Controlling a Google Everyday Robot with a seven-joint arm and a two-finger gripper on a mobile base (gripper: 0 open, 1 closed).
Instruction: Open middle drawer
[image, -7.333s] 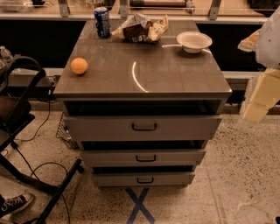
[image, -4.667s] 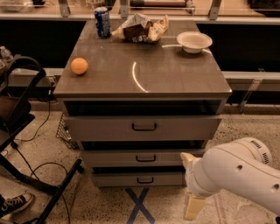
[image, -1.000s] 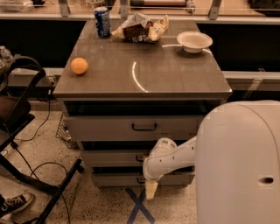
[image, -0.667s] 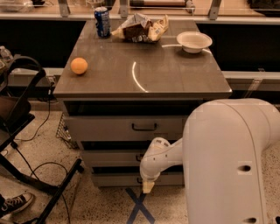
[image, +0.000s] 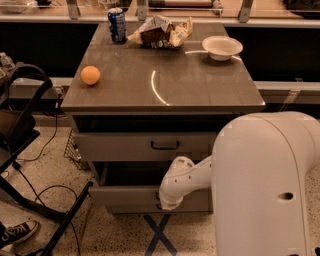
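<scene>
The grey cabinet (image: 165, 102) faces me. Its taller top drawer (image: 125, 146) is closed. Below it the middle drawer (image: 120, 197) stands pulled out toward me, with a dark open gap above its low grey front. My white arm (image: 260, 185) reaches in from the right. My gripper (image: 164, 204) is at the centre of the middle drawer's front, right where the handle sits. The handle itself is partly hidden behind the gripper. The lowest drawer is partly hidden under the pulled-out middle drawer.
On the cabinet top are an orange (image: 90, 75), a blue can (image: 117, 24), crumpled snack bags (image: 161, 31) and a white bowl (image: 222, 47). A black chair frame (image: 30, 145) and cables stand at left, a shoe (image: 15, 234) at bottom left. A blue tape cross (image: 159, 236) marks the floor.
My arm swung in from the right to the drawer's centre. The middle drawer's front has moved out toward me, opening a dark gap above it.
</scene>
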